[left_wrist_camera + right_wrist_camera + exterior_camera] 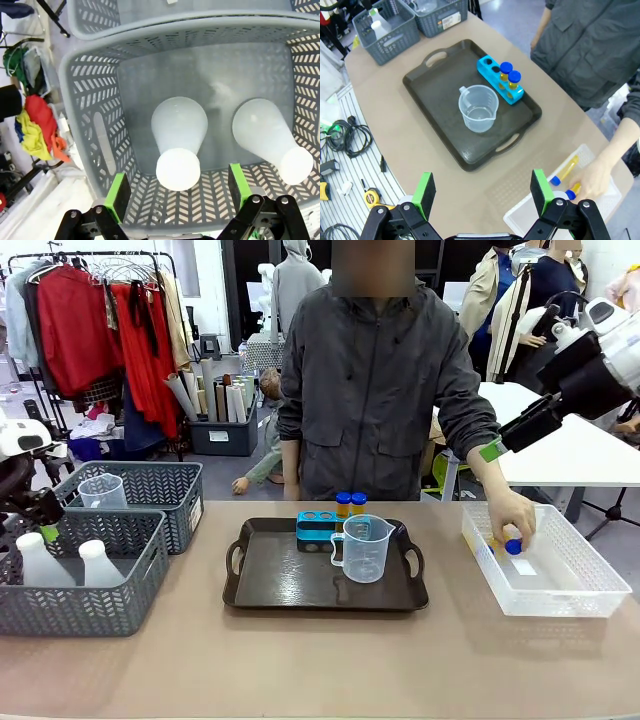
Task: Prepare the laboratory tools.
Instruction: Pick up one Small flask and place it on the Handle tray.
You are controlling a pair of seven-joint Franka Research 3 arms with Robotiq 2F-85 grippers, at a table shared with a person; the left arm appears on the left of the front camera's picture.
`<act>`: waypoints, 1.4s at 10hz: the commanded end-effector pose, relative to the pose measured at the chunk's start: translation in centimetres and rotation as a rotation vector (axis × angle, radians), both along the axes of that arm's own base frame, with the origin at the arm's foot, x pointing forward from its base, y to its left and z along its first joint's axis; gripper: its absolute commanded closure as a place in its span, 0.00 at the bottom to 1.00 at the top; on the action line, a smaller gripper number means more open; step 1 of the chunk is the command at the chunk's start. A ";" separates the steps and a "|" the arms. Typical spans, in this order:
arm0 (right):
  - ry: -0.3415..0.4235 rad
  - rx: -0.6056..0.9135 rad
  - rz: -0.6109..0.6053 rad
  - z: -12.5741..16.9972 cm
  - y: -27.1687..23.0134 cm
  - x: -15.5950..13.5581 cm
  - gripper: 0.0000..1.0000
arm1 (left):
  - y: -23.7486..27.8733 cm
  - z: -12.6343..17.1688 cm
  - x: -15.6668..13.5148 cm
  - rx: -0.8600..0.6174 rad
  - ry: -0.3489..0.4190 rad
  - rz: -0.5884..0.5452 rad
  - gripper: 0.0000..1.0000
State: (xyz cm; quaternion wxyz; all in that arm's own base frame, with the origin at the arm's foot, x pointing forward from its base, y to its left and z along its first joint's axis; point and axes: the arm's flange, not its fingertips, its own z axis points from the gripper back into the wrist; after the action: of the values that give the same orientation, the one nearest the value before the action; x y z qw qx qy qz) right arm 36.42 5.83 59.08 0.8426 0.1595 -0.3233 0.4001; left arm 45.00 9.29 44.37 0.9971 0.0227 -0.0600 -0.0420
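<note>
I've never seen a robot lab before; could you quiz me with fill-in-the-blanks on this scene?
On the tray, the blue rack holds ___ blue-capped tubes.
The left gripper hangs ___ above two white flasks in a grey basket.
The measuring beaker stands on the ___, beside the rack.
The person's hand in the clear bin touches a tube with a ___ cap.
Missing words: two; open; tray; blue.

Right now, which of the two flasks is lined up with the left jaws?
The flask centred in the left wrist view, framed between the open jaws; the other flask stands off to the side, past one pad.
</note>
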 end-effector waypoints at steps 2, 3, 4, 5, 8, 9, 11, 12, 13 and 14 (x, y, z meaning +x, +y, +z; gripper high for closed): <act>0.002 0.024 0.007 0.1 0.1 0.1 0.00 | 1.0 -1.3 -0.1 -0.035 -0.002 -0.013 0.00; 0.002 0.024 0.007 0.1 0.1 0.1 0.00 | 1.1 -1.6 -0.1 -0.019 -0.004 -0.016 0.03; 0.002 0.024 0.007 0.1 0.1 0.1 0.00 | 1.4 -2.0 0.1 -0.020 0.002 -0.008 0.22; 0.002 0.024 0.007 0.1 0.1 0.1 0.00 | 1.5 -2.1 0.0 -0.021 -0.001 -0.009 0.41; 0.002 0.024 0.007 0.1 0.1 0.1 0.00 | 1.3 -2.5 0.2 -0.030 0.003 -0.019 0.99; 0.002 0.024 0.007 0.1 0.1 0.1 0.00 | 1.4 -2.5 0.2 -0.031 0.003 -0.023 1.00; 0.002 0.024 0.007 0.1 0.1 0.1 0.00 | 1.3 -2.5 0.1 -0.040 0.003 -0.029 1.00; 0.002 0.024 0.007 0.1 0.1 0.1 0.00 | 1.3 -2.0 0.0 -0.044 -0.004 -0.040 1.00; 0.002 0.024 0.007 0.1 0.1 0.1 0.00 | 1.2 -1.2 -0.4 -0.045 -0.017 -0.050 1.00; 0.002 0.024 0.007 0.1 0.1 0.1 0.00 | 0.8 0.2 -0.8 -0.044 -0.024 -0.055 1.00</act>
State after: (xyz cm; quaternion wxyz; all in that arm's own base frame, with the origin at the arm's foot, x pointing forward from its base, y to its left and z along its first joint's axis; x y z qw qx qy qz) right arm 36.43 5.83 59.08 0.8426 0.1595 -0.3232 0.4001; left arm 45.10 9.98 43.33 0.9964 0.0109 -0.0619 -0.0560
